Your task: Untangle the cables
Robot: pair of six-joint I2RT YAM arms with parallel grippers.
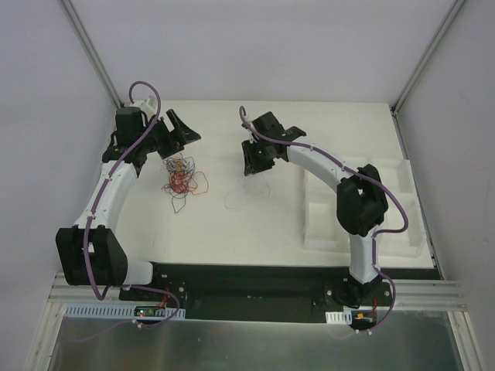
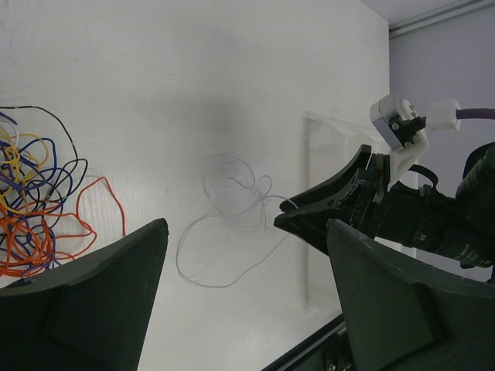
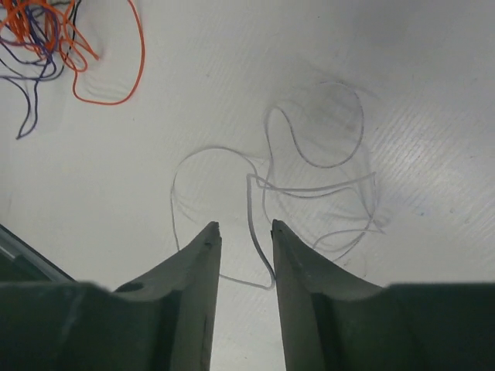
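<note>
Separating strands one at a time looks like the step in hand w/ the cables. The main tangle (image 1: 180,176), orange, blue, black and yellow wires knotted up, sits on the tabletop (image 1: 309,124) just in front of the L arm. One pale strand (image 3: 249,209) lies by itself in loose loops to the R of it, well apart, w/ only one orange loop (image 3: 116,69) straggling out of the bundle toward it.

Right fingers (image 3: 193,286) hang low over that pale strand w/ a narrow gap betw. them. A bend of the wire runs thru the gap, but it looks to be hanging from the fingertips, raised off the tabletop, not pinched. Left fingers (image 2: 93,294) stand wide, empty, raised off the surface, w/ the tangle off to one side of them in the wrist view and nothing betw. the tips.

So approx. one strand out, most of the bundle not yet sorted. Next move, as I judge it:
- R arm sets down the pale wire w/o snagging the bend betw. its tips.
- One arm goes to the tangle; the orange loop is the easiest pick.
- Other arm prob. has to pin the bundle, else the whole clump drags along.
</note>
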